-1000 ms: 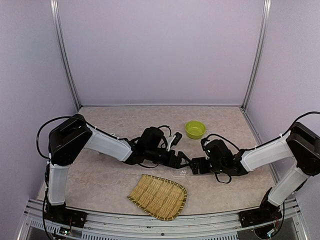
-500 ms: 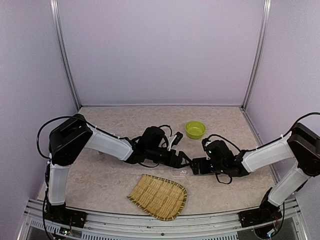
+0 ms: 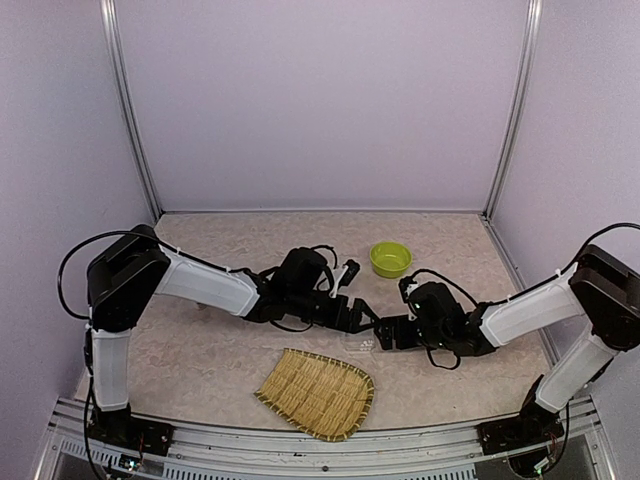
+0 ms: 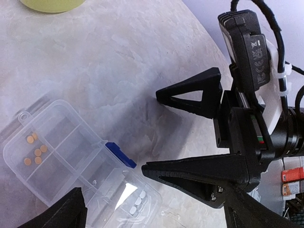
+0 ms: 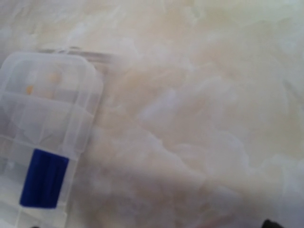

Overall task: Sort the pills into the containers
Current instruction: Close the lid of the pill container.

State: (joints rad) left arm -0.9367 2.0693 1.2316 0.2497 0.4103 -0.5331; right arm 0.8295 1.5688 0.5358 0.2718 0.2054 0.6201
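Clear plastic rectangular organiser box (image 4: 66,142) with blue latch (image 4: 120,154) lies flat on marbled table (image 4: 118,57), between your two grippers, just behind woven bamboo tray (image 3: 318,392). Orange pills (image 4: 35,151) sit in one cell, white pills (image 4: 136,202) in another. Your left gripper (image 3: 365,318): fingers spread wide, empty. Your right gripper (image 4: 149,132): spread wide, empty, near box. Round lime-green bowl (image 3: 390,259) further back.

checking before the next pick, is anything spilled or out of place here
Nothing stands out: the clear organiser box lies flat on the table, orange pills in one compartment, white pills in another, no loose pills in view.
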